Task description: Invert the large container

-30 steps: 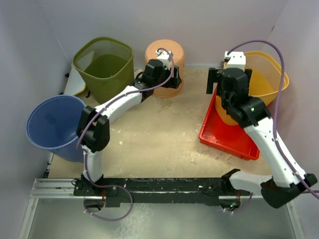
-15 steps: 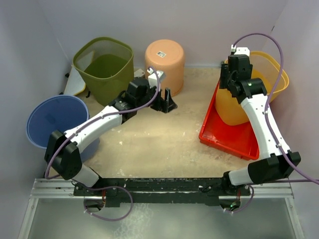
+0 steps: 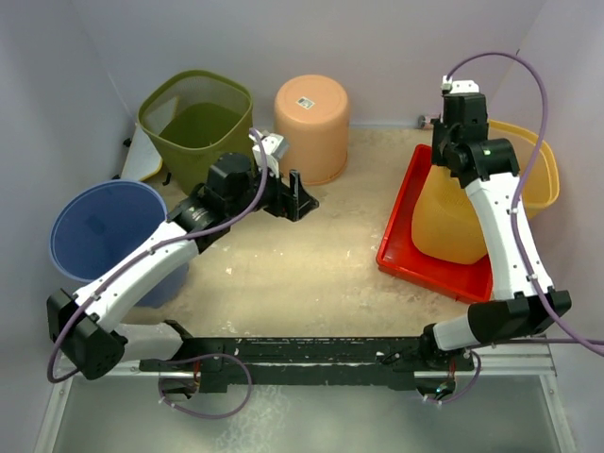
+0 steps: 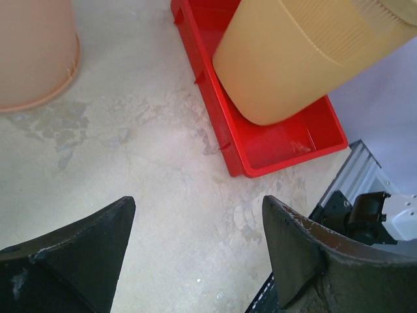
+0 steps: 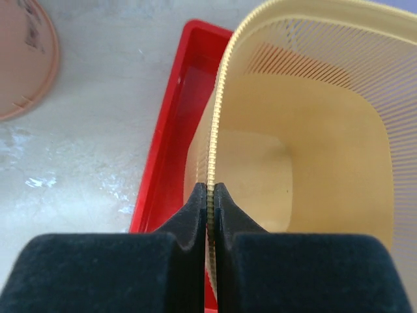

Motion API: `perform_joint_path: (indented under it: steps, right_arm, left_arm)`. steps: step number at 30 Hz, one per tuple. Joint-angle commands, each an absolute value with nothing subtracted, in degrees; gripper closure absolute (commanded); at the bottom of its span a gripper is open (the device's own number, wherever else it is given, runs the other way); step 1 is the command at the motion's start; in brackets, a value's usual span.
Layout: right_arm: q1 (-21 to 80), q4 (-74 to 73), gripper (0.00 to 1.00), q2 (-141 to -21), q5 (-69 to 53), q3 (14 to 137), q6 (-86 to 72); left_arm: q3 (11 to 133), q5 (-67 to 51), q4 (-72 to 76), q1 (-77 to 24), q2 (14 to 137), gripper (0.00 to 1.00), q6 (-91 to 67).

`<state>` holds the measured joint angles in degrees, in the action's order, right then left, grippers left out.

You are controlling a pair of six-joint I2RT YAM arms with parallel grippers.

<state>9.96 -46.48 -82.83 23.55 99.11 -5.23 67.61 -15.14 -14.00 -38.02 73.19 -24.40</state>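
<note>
The large container point(image 3: 462, 222) is a yellow slotted basket standing tilted in a red tray point(image 3: 429, 272) at the right, its mouth facing up. My right gripper point(image 3: 442, 156) is at its far left rim. In the right wrist view the right gripper point(image 5: 210, 189) is shut on the ribbed rim of the yellow container point(image 5: 313, 150). My left gripper point(image 3: 300, 198) hovers open over the bare table near the middle. The left wrist view shows the left gripper point(image 4: 199, 203) with nothing between its fingers and the yellow container point(image 4: 293, 59) ahead.
An upside-down peach bucket point(image 3: 313, 113) stands at the back centre. A green bin point(image 3: 198, 127) sits back left and a blue bucket point(image 3: 99, 231) at the left edge. Walls enclose the back and both sides. The red tray point(image 4: 287, 147) lies right of the left gripper.
My right gripper moved onto the yellow container's rim and shut on it; the container shifted right. My left arm drew back from the peach bucket toward the middle, staying open.
</note>
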Motion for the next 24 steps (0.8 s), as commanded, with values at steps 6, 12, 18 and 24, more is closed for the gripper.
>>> perform_joint_path:
  steps: [6,12,18,24]
  right_arm:
    - [10.24,-39.55,1.00,-73.95,6.61,113.37,-6.81]
    - [10.36,-33.63,1.00,-71.70,-11.26,113.06,-12.66]
    - [10.37,-24.07,1.00,-69.16,-24.82,105.83,-21.92]
    - [11.34,-6.33,1.00,-65.07,-36.10,88.87,-35.46]
  left_arm:
    - [72.05,-1.36,-16.91,-37.92,65.93,0.23,-23.71]
    - [73.00,10.47,-17.80,-37.52,63.86,0.22,-27.88]
    - [72.35,14.07,-18.14,-36.25,63.02,0.22,-31.25]
    - [75.94,21.51,-22.16,-35.86,61.52,0.22,-31.43]
